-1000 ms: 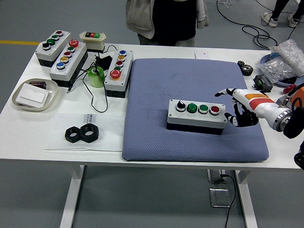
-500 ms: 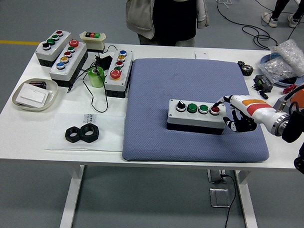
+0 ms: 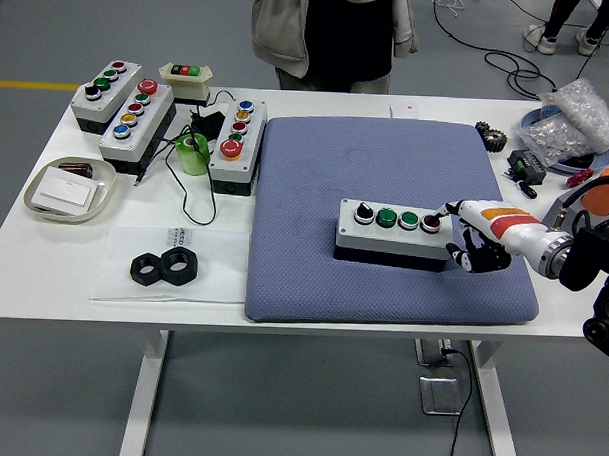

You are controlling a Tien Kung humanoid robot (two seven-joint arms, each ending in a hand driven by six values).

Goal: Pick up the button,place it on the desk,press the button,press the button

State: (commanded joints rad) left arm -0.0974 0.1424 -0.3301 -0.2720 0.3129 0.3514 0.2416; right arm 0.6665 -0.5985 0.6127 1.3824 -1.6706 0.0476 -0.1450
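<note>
Robot hand (image 3: 471, 242) at button box (image 3: 394, 232), blue mat (image 3: 387, 161), white table (image 3: 103, 261)

The robot's right hand (image 3: 471, 246) has black fingers under a glossy white shell with an orange and a red stripe, then a silver ribbed wrist cuff (image 3: 546, 252) leading into a chunky black arm with an orange cap (image 3: 608, 191) on top. The person (image 3: 331, 34) at the table's far edge wears a black top under an open beige jacket.

lab: cabled floor (image 3: 510, 65), button boxes (image 3: 124, 107)
</note>
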